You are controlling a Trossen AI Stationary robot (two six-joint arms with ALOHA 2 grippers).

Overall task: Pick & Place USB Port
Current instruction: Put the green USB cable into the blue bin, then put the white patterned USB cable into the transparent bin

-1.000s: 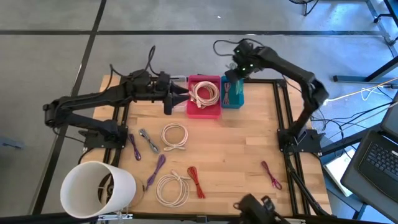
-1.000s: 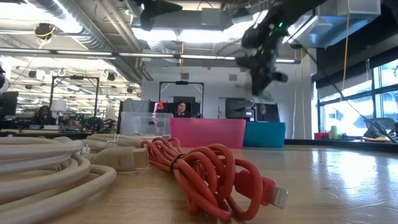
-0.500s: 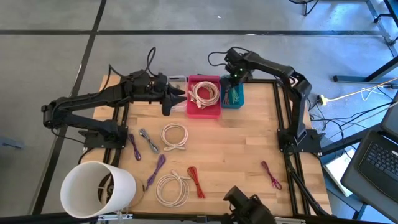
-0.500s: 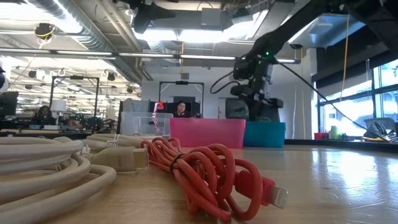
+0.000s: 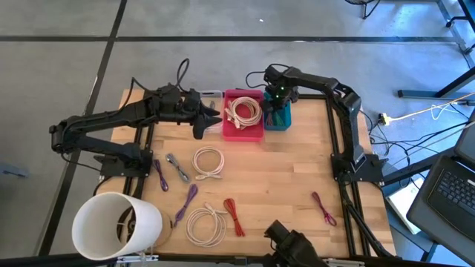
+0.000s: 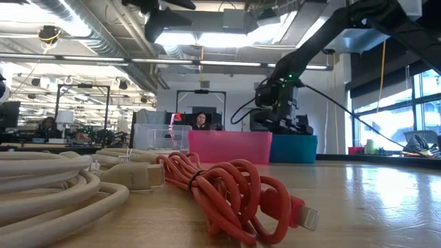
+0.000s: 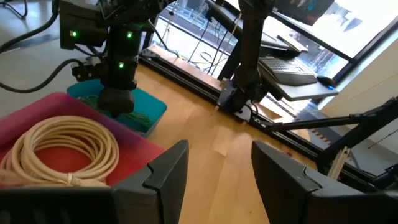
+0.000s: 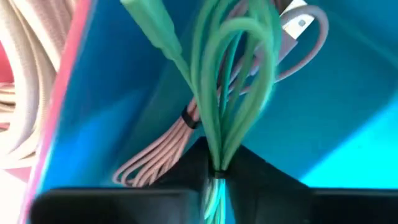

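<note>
One second back, right gripper (image 5: 276,111) hung high above the bins; now lowered into the blue bin (image 5: 286,119), wrist directly over it in the high view; placement step judged near its end, release not yet complete. In the right wrist view, fingertips nearly closed and pinched on the tied neck of the green cable (image 8: 230,87); loops fanned out against the bin's blue floor beside a pale pink cable (image 8: 158,152) already lying there; cable thus inside the blue bin but held. Left gripper (image 5: 210,121) parked just beside the pink bin (image 5: 245,132), shifted little; jaws apart in the left wrist view, nothing between them; white coil (image 7: 65,149) resting in that bin. Remaining loose on the table (image 5: 289,178): white coils, purple, red cables.
</note>
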